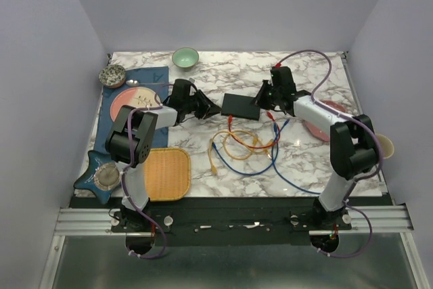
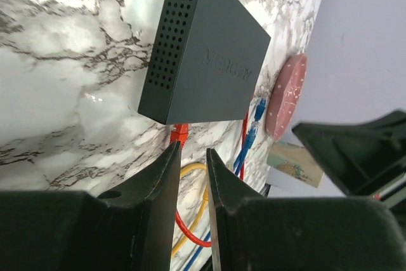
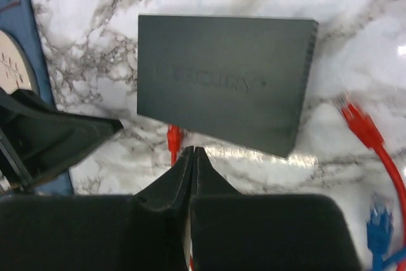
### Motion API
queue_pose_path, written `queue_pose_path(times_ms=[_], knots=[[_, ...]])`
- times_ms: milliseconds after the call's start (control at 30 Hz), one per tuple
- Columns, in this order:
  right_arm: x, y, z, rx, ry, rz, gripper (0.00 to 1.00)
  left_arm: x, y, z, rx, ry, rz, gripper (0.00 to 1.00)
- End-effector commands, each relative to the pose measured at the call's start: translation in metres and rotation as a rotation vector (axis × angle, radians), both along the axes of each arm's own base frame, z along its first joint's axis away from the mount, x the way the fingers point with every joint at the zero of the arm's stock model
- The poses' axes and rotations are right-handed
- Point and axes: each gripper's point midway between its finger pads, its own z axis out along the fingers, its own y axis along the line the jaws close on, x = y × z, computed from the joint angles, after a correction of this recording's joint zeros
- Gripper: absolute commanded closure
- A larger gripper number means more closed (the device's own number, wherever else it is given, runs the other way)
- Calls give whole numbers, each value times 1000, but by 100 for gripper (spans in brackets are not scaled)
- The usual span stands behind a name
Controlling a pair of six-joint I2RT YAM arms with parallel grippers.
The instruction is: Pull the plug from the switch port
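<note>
The flat black switch box [image 1: 240, 105] lies mid-table, seen in the left wrist view [image 2: 209, 49] and the right wrist view [image 3: 225, 80]. A red plug [image 3: 173, 139] sits in a socket on its near long edge, also shown in the left wrist view [image 2: 179, 132]; its red cable runs toward me. My left gripper [image 2: 192, 157] is at the box's left, slightly open and empty, with the plug just past its left fingertip. My right gripper [image 3: 192, 152] is shut and empty, its tips just right of the plug, near the box's right end in the top view [image 1: 265, 99].
Loose red [image 3: 355, 122] and blue [image 3: 379, 217] plugs lie right of the box. Coiled yellow, orange and blue cables [image 1: 247, 147] lie nearer me. A green bowl [image 1: 185, 57], pink plate [image 1: 130, 103], woven mat [image 1: 167, 173] and red plate [image 1: 325, 121] ring the table.
</note>
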Motion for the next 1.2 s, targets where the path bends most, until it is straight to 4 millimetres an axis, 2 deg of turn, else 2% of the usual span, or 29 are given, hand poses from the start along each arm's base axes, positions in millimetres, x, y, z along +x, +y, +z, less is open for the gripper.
queue_pose_path(times_ms=[0, 100, 267, 467, 500, 567, 600, 667, 733, 767, 1067, 1167], knots=[[22, 25, -12, 59, 50, 32, 99, -13, -19, -11, -16, -13, -52, 69], [32, 31, -24, 54, 89, 44, 99, -15, -25, -13, -24, -33, -67, 69], [31, 37, -41, 63, 145, 72, 100, -15, -28, -16, -27, -63, -60, 67], [26, 39, -61, 60, 197, 81, 100, -17, -27, -29, -7, -45, -53, 53], [25, 39, -64, 59, 206, 79, 100, -18, -26, -32, 1, -34, -51, 46], [24, 39, -67, 58, 212, 79, 99, -18, -25, -35, 14, -28, -49, 41], [24, 38, -70, 56, 218, 77, 100, -19, -25, -38, 22, -18, -51, 33], [24, 38, -71, 53, 219, 75, 99, -20, -24, -43, 36, -4, -53, 24], [24, 37, -73, 49, 224, 72, 99, -20, -22, -47, 49, 9, -44, 4], [25, 37, -74, 48, 225, 72, 100, -20, -21, -48, 56, 10, -40, 1], [26, 31, -76, 21, 218, 49, 100, -25, -16, -67, 138, 64, -4, 1], [27, 28, -74, 11, 209, 29, 99, -25, -18, -68, 153, 60, 11, 16]])
